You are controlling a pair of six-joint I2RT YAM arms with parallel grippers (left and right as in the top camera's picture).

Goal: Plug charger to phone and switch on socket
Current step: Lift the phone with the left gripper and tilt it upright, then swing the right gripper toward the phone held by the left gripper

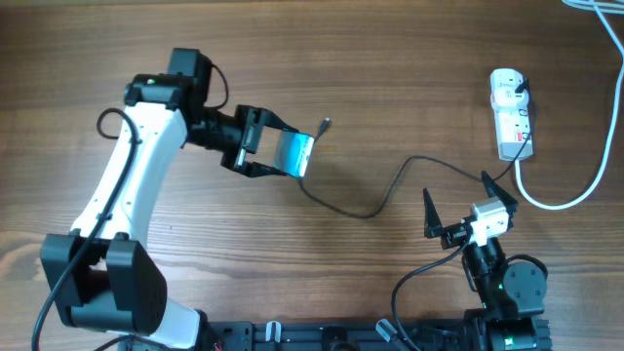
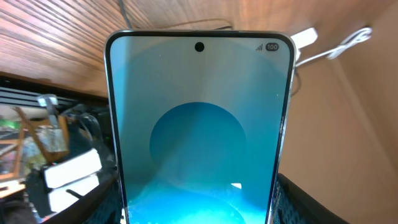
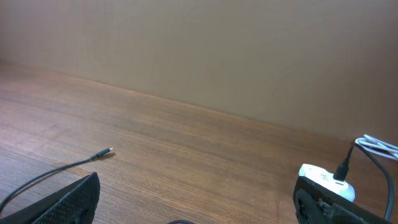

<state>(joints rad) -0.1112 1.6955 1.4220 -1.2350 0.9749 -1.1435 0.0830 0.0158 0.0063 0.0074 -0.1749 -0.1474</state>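
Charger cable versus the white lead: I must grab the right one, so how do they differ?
The charger cable is thin and black; the white lead is thicker. The charger cable ends in a free metal tip on the table; the white lead runs out of the overhead view. Both reach the socket.

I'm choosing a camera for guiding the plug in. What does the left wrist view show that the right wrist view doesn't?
Only the left wrist view: the small rectangular smartphone with the turquoise-blue screen, filling the frame, its status bar reading 100.
Only the right wrist view: the metal-tipped free end of the thin black cable, lying on the brown wooden table, and the open right pincer.
Both: that table, the white oblong power strip and its thick white lead.
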